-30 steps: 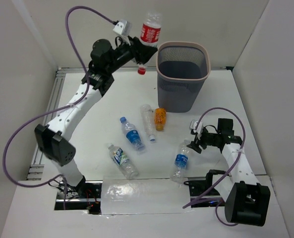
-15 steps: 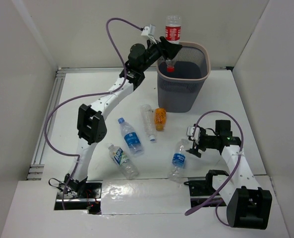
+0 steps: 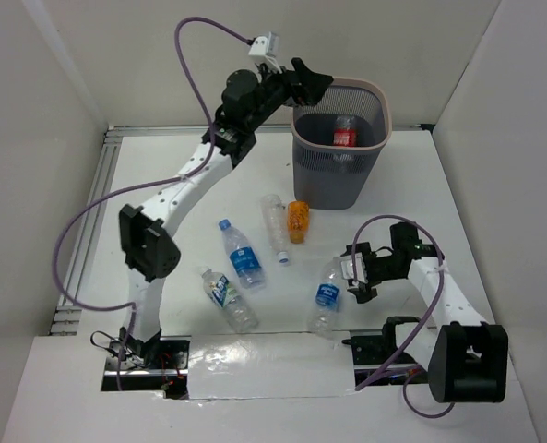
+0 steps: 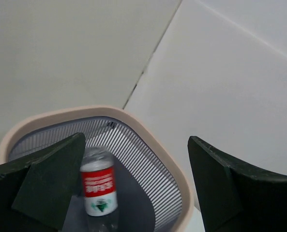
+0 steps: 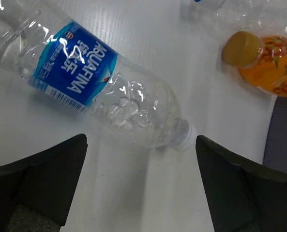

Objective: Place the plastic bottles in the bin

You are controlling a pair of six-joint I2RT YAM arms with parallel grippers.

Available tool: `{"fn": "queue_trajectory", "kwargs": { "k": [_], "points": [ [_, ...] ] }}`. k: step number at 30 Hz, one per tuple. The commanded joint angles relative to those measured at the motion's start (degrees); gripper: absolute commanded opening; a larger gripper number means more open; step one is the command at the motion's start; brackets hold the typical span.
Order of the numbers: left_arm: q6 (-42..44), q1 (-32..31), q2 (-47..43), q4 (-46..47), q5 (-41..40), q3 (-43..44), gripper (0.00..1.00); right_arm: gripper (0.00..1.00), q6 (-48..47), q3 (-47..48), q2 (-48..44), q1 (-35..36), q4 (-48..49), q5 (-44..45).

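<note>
**One bottle in the bin, five lying on the table**

The left gripper (image 3: 315, 85) hangs high over the far-left corner of the bin (image 3: 381, 138), its jaws spread wide with nothing between them. Inside the mesh basket below it is the red-label bottle (image 3: 345, 132), a little blurred in the wrist view. The bin stands on the far side of the table (image 3: 411, 194), right of the middle.

Just in front of the bin lies the short orange bottle (image 3: 297, 221), with the plain clear bottle (image 3: 274, 224) just beside it on the left. Further left and nearer is the far blue-label bottle (image 3: 244, 251). The near blue-label bottle (image 3: 226, 297) lies close to the near edge.

The right gripper (image 3: 352, 274) is low over the table on the near right, its jaws also wide apart and empty. The right blue-label bottle (image 3: 326, 295) lies on its side just left of it. In the wrist view its white cap points into the gap between the fingers but lies beyond their tips, touching neither.
</note>
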Motion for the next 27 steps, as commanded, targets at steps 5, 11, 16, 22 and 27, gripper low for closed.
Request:
{"fn": "queue_trajectory", "kwargs": {
  "k": [5, 11, 16, 22, 27],
  "points": [
    [6.7, 0.2, -30.8, -14.0, -10.2, -21.6, 1.0, 1.0, -21.0, 3.6, 3.6, 5.2, -3.5, 2.7],
    [1.2, 0.8, -52.2, -28.2, -22.8, -49.6, 1.0, 1.0, -23.4, 3.6, 5.4, 11.5, 1.3, 4.5],
    [-11.2, 1.3, -67.1, -37.6, -28.8, -66.8, 1.0, 1.0, -23.9, 4.2, 7.0, 16.9, 7.8, 5.6],
    [-24.8, 1.3, -77.6, -44.9, -25.6, -80.9, 1.0, 1.0, -19.8, 1.5, 8.6, 24.7, 18.2, 7.0],
    [-30.1, 1.3, -76.6, -48.1, -19.1, -84.5, 1.0, 1.0, -19.8, 2.0, 13.9, 29.9, 19.9, 8.8]
  ]
}}
